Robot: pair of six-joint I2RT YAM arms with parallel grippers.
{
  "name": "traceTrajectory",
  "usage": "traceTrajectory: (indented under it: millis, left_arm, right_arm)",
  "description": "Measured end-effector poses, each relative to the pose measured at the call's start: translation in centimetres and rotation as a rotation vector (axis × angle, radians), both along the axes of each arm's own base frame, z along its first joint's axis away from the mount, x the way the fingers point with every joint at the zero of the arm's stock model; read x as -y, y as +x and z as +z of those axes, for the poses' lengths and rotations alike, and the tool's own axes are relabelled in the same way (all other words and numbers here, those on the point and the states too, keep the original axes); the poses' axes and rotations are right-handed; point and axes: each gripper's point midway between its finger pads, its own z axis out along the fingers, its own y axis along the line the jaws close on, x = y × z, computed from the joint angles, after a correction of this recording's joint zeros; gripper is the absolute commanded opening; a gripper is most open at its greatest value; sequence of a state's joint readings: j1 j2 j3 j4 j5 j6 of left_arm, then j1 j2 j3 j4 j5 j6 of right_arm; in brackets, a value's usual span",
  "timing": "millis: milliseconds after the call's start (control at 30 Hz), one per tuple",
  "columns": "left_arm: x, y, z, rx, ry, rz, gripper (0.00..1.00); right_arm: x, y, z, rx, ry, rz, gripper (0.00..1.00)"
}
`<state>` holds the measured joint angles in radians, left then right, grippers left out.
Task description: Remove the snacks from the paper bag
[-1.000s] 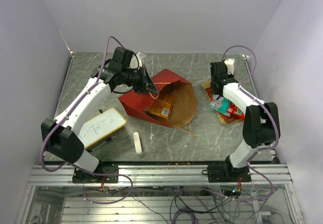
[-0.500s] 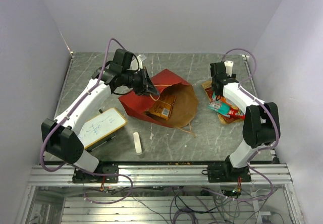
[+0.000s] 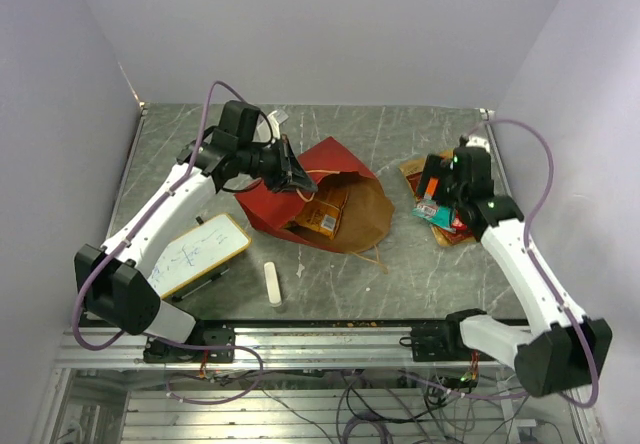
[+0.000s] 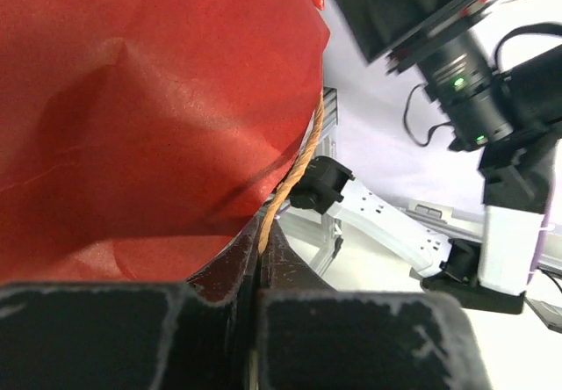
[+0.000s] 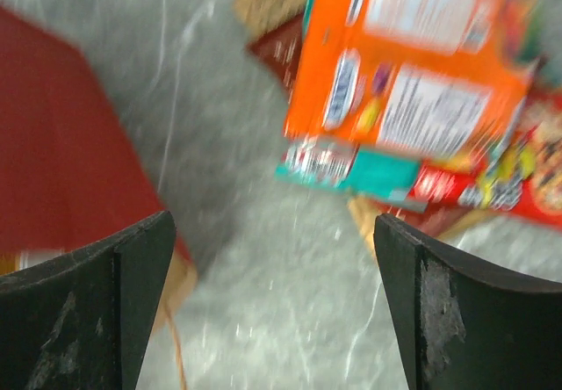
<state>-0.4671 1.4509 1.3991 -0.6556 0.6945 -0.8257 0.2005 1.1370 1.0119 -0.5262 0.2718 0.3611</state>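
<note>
Left of the paper bag, a whiteboard lies flat on the marbled worktop. One corner is hidden under the left arm and its writing is too small to read. A white eraser bar lies on the near side of the bag, apart from it. The left arm stretches diagonally from its base to the bag's far-left rim, wrist turned sideways. The left fingers are pressed together on the rim and its twisted tan handle. Red paper fills most of the left wrist view and blocks any look inside the bag. The bag lies on its side with its mouth to the right, the brown lining showing. One orange packet sits in the mouth, and whether others lie beneath it cannot be told. Right of the bag and clear of it, a pile of snack packets in orange, teal and red overlaps on the worktop, partly covered from above by the right wrist. The right arm rises from a low elbow and bends over this pile. The right fingers are spread wide with nothing between them. The right wrist view is blurred, so labels are unreadable and contact with the pile cannot be judged.
</note>
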Motion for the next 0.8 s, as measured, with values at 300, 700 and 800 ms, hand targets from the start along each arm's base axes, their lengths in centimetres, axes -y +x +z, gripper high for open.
traceTrajectory:
  millis: [300,700,800]
  left_arm:
    - [2.8,-3.2,-0.8,-0.006,-0.019,-0.096,0.07]
    - [2.6,-9.4,0.4,0.069,-0.015,-0.097,0.07]
    - [2.2,-9.3,0.6,0.087,-0.012,-0.074,0.07]
  right_arm:
    - [-6.6,-7.9,-3.6,-0.081,0.301,0.189,1.00]
    - [-17.2,-13.9,-1.5,-0.008,0.245,0.740,1.00]
    - [-20.0,-15.5,-0.5,0.078,0.203,0.913,1.00]
